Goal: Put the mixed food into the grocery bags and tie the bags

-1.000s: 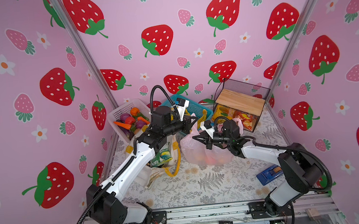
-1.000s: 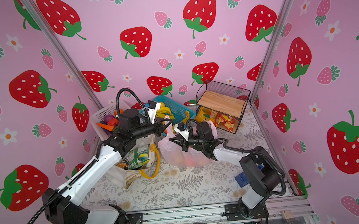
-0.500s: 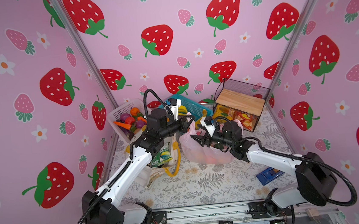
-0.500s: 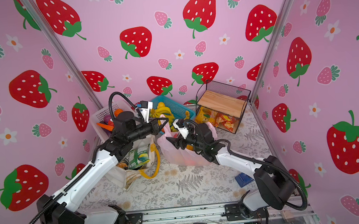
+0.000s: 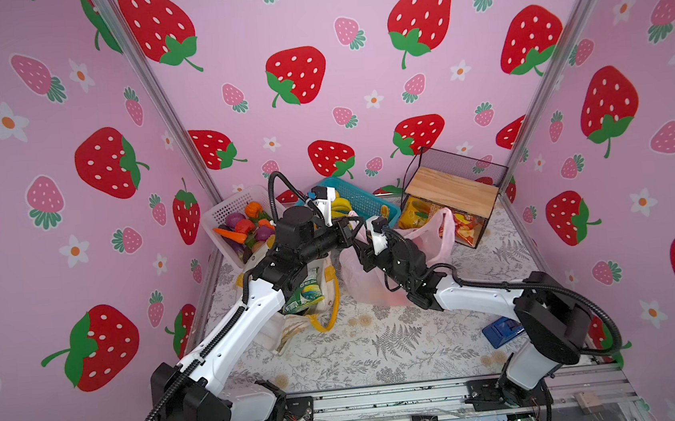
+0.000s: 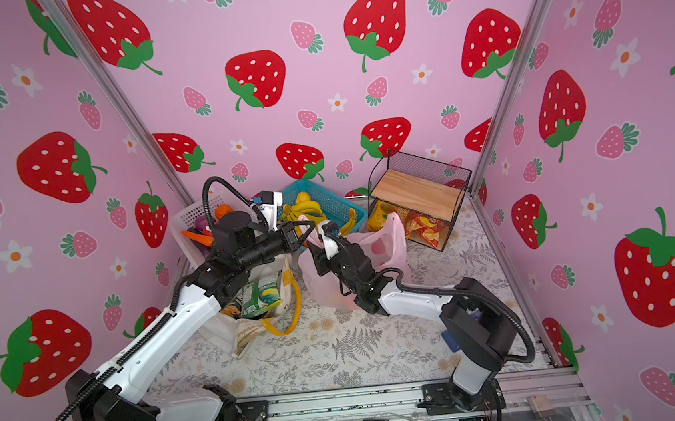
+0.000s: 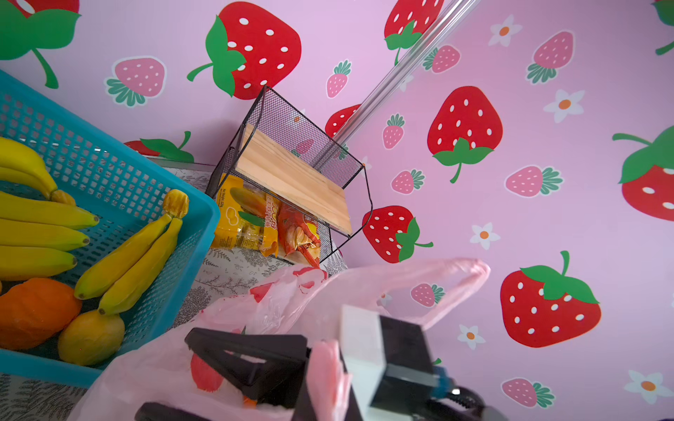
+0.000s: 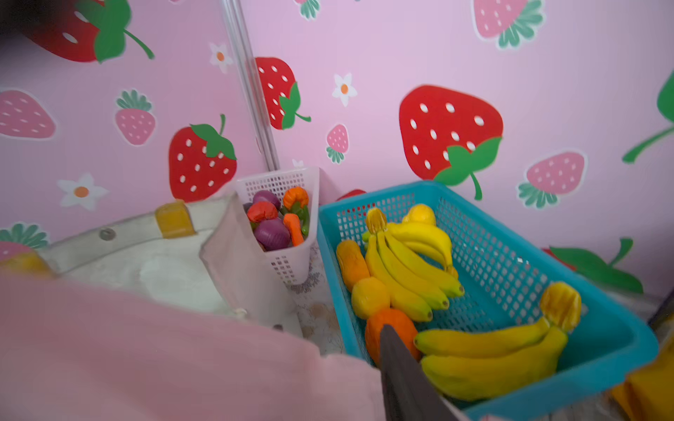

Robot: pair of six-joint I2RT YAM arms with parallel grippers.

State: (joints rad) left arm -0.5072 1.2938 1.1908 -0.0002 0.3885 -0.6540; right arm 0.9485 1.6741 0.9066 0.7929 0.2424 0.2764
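Note:
The pink plastic bag [image 5: 429,234] [image 6: 380,247] stands mid-table with orange fruit [image 5: 381,295] showing through its film. My left gripper [image 5: 349,229] [image 7: 317,408] is shut on one bag handle [image 7: 324,368], held up above the bag's left side. My right gripper [image 5: 361,249] is just below it, jaws apart. One of its fingers [image 7: 233,350] [image 8: 401,375] lies against the pink film, which hides the other in the right wrist view. The white canvas tote [image 5: 323,277] [image 8: 146,251] slumps to the left, with a green snack packet [image 5: 305,295] inside.
At the back stand a white basket [image 5: 236,212] of vegetables and a blue basket [image 5: 364,205] with bananas, an orange [image 8: 392,328] and a yellow fruit [image 8: 370,297]. A wire rack [image 5: 450,187] with snack packets [image 5: 464,225] is back right. A small blue object [image 5: 502,330] lies front right.
My right gripper opened, moved up and back to just under my left gripper, and has partly closed again. My left gripper kept the handle, barely moving.

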